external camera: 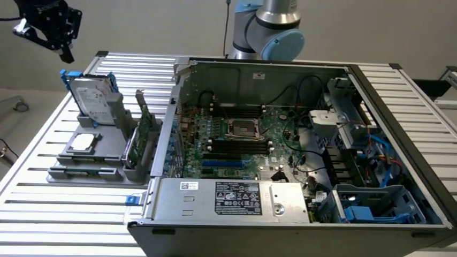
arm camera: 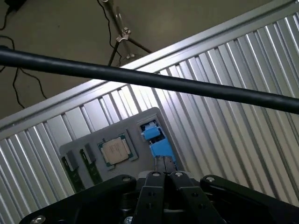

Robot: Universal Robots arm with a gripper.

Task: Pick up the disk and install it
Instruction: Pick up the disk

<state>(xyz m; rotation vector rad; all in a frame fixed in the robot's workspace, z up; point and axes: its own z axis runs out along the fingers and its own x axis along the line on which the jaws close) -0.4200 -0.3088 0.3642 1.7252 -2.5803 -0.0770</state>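
The black two-fingered tool (external camera: pixel 64 51) hangs in the air above the far corner of the ribbed aluminium tabletop (external camera: pixel 43 176) on the exterior view's left. In the wrist view its fingers (arm camera: pixel 166 164) are pressed together with nothing between them.

The disk (external camera: pixel 93 99), a flat silver-grey metal hard drive with a white label in a blue plastic carrier, stands upright in a slot of the grey plastic holder (external camera: pixel 85 174) near that same edge of the tabletop. It is below the tool and only slightly apart from it. From the wrist, the disk (arm camera: pixel 158 142) is seen edge-on, with its blue carrier just ahead of the fingertips.

A small square silver chip (external camera: pixel 83 141) lies flat on the holder, and a thin green circuit card (external camera: pixel 146 128) stands between the disk and the open grey computer case (external camera: pixel 214 201).

As I judge the risks:
- **Closed fingers:** coming down like this, the tool would strike the disk's upper edge and could jam or tip it in the slot.
- **Off-centre grip:** holding the narrow carrier to one side could cock the disk as it leaves the slot.
- **Drifting sideways:** a sideways move could knock the green card.
- **Cable:** the black cable (arm camera: pixel 140 79) crossing the wrist view could snag.
- **Cluttered case:** the loose wires around the blue plastic drive cage (external camera: pixel 378 206) at the case's near corner could foul the disk.
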